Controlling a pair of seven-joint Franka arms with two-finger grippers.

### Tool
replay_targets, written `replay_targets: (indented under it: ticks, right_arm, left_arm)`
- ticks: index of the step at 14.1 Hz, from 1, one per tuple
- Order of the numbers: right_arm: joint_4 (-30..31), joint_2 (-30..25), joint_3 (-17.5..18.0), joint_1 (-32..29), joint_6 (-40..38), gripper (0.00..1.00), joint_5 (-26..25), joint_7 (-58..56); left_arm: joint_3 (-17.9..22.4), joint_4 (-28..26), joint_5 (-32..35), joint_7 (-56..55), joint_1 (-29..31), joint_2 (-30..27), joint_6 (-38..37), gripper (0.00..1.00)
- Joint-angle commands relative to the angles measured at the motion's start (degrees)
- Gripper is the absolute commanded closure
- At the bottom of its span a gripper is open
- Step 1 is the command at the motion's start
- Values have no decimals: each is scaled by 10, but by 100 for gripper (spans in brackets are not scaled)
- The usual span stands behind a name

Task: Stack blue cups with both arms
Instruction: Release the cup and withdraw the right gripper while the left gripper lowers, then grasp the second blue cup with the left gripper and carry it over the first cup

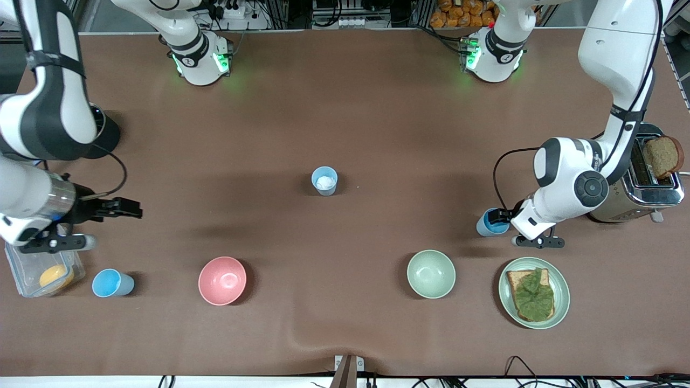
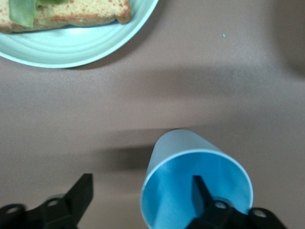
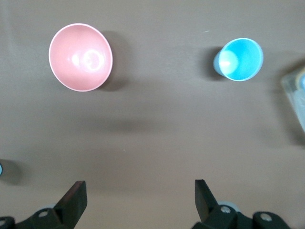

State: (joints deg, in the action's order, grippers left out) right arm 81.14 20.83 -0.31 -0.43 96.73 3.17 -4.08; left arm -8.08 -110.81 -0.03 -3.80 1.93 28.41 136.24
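Three blue cups stand on the table. One [image 1: 324, 180], whitish inside, sits at mid-frame in the front view; a second [image 1: 111, 283] stands at lower left beside the pink bowl [image 1: 222, 280]; the third [image 1: 491, 222] is at right of centre, just above the pale green bowl [image 1: 430, 274]. The left tool [image 2: 143, 195] has its fingers apart, straddling that third cup's rim, one finger [image 2: 202, 191] inside the mouth and one outside. The right tool [image 3: 138, 198] hangs with fingers spread over bare table at the left edge. These tumblers look light, thin-walled and smooth, likely to tip or slip; pinching the wall just below the rim seems the safest hold.
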Motion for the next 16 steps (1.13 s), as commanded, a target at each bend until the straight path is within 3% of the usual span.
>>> replay_targets:
  ticks: [1, 5, 8, 12, 16]
  right_arm:
    - [-60, -11, 14, -33, -76, 0, 5, -4]
    - [-65, -23, 14, -33, -96, 0, -10, 1]
    - [-3, -94, 18, -15, -70, 0, -67, 2]
    - [153, -184, 18, -17, 55, 0, -59, -2]
    - [156, -187, 14, -26, 13, 0, 1, -3]
  left_arm:
    - [0, 14, -9, -31, -5, 9, 1, 100]
    - [-1, 15, -9, -33, -5, 7, 1, 100]
    - [-1, 23, -11, -43, -4, 2, 1, 100]
    - [-1, 27, -11, -61, -3, -17, -2, 100]
    - [-23, 42, -12, -117, -4, -18, -2, 100]
